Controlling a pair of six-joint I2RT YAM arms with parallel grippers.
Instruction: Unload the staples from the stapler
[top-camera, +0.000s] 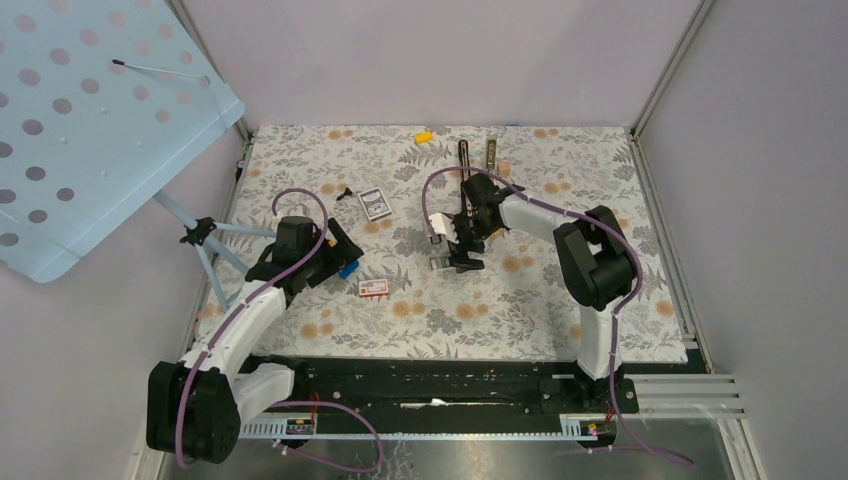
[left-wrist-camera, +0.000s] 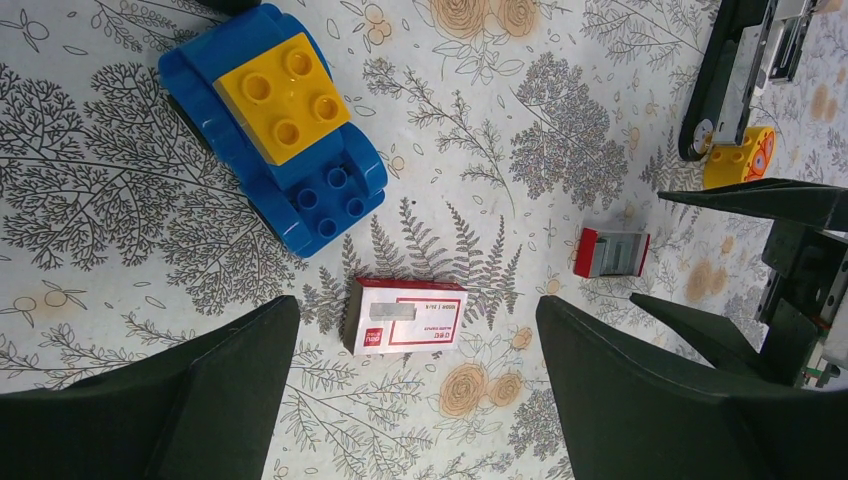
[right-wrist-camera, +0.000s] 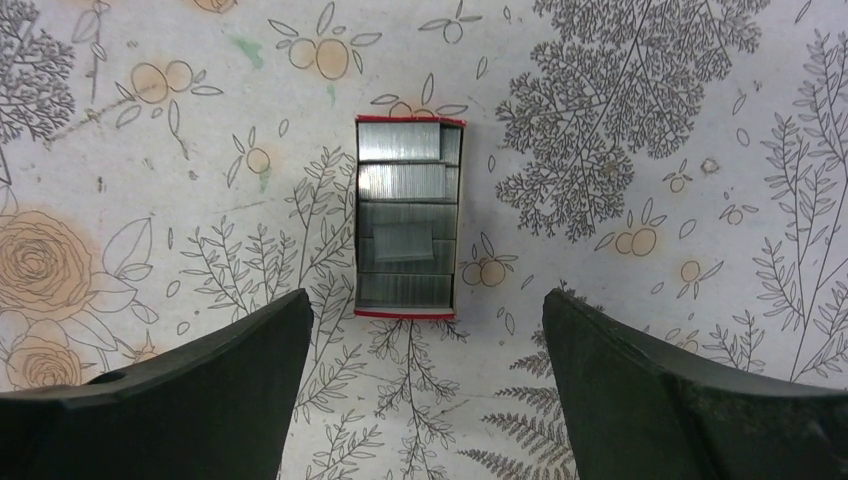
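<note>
Dark fingers (left-wrist-camera: 200, 400) of the left gripper (left-wrist-camera: 418, 305) and the right gripper (right-wrist-camera: 425, 300) stand wide apart, holding nothing.
Under the left gripper lies a red-and-white box (left-wrist-camera: 430, 325) with a short grey strip of staples (left-wrist-camera: 391, 311) on top, a blue-and-yellow toy block (left-wrist-camera: 275, 130) near it. Under the right gripper sits an open red-rimmed tray (right-wrist-camera: 410, 120) packed with staple strips (right-wrist-camera: 400, 180). The stapler (top-camera: 464, 158) lies on the floral mat (top-camera: 560, 300) at the far side, a tan metal bar (top-camera: 492, 152) just beside it.

one stapler (top-camera: 463, 160), three small boxes (top-camera: 372, 288)
</note>
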